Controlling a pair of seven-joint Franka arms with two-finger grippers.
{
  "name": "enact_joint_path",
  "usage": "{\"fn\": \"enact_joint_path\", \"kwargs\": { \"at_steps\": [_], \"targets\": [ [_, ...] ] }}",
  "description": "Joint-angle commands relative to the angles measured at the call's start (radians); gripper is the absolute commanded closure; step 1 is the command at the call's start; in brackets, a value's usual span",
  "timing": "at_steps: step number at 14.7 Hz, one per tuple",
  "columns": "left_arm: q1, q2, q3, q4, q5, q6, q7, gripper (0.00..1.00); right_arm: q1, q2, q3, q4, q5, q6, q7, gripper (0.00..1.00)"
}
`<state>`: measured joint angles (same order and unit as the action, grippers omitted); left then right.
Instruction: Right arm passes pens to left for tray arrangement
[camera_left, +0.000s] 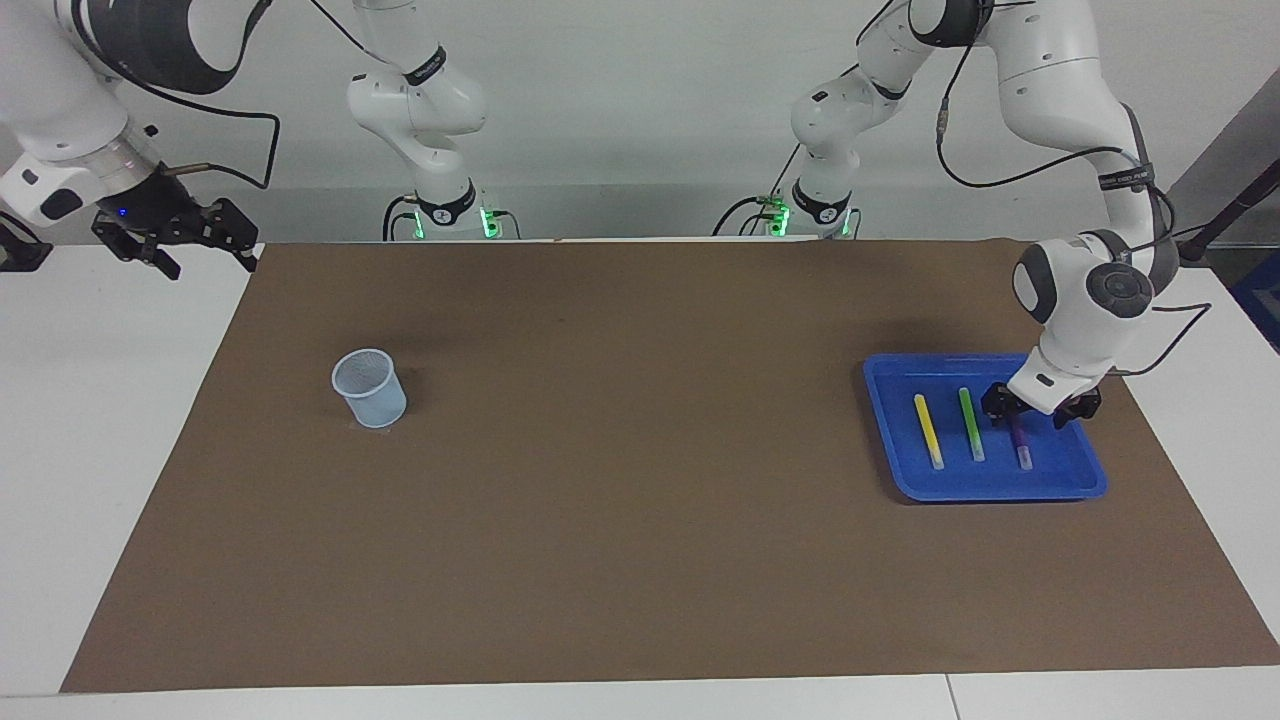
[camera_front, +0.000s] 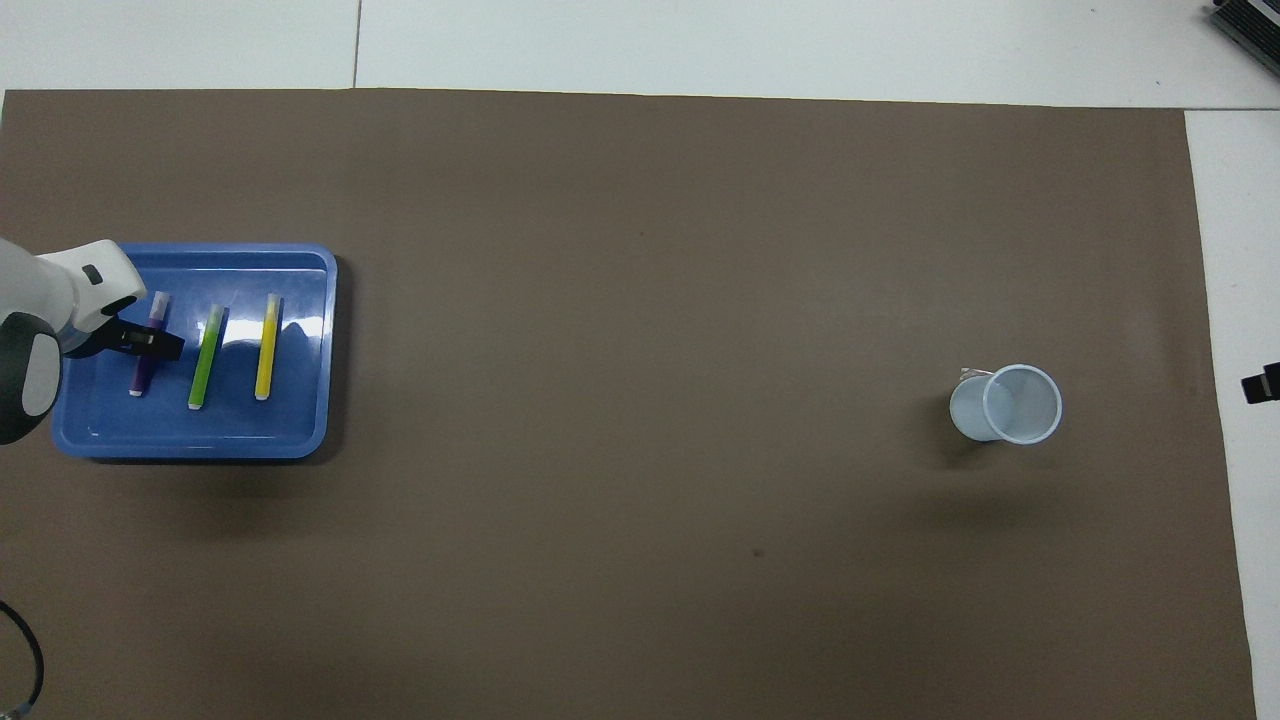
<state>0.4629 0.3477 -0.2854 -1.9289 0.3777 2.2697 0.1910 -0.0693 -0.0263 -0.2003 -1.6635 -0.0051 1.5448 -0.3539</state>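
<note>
light: bright, even, from above | shadows: soft | glare: on tray floor | focus: sharp

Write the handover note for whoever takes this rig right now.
Left hand: open, low over the purple pen in the tray; the pen lies free.
Right hand: open, holding nothing, raised over the white tabletop at its own end, waiting.
Yellow pen, green pen and purple pen lie side by side in the tray, roughly parallel.
Mesh cup stands upright on the brown mat, no pens showing in it.
Done: all three pens arranged.
Left: lift the left hand clear.
</note>
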Motion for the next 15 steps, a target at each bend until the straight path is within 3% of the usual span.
{"fn": "enact_joint_path", "kwargs": {
  "at_steps": [1, 3, 7, 12, 15],
  "targets": [
    [-0.015, -0.024, -0.001, 0.047, -0.054, -0.094, -0.007, 0.00, 0.009, -0.006, 0.018, 0.025, 0.000, -0.032, -0.011, 0.00],
    [-0.030, -0.045, -0.005, 0.085, -0.107, -0.171, -0.008, 0.00, 0.008, -0.024, 0.028, 0.027, 0.004, -0.029, -0.005, 0.00],
    [-0.073, -0.108, -0.005, 0.131, -0.169, -0.291, -0.059, 0.00, -0.010, -0.049, 0.130, 0.089, -0.013, -0.064, 0.036, 0.00],
    [-0.159, -0.182, -0.008, 0.149, -0.221, -0.369, -0.211, 0.00, -0.011, -0.053, 0.254, 0.120, 0.004, -0.060, 0.245, 0.00],
    [-0.223, -0.193, -0.008, 0.206, -0.230, -0.447, -0.294, 0.00, -0.012, -0.011, 0.260, 0.125, 0.001, -0.058, 0.251, 0.00]
  ]
}}
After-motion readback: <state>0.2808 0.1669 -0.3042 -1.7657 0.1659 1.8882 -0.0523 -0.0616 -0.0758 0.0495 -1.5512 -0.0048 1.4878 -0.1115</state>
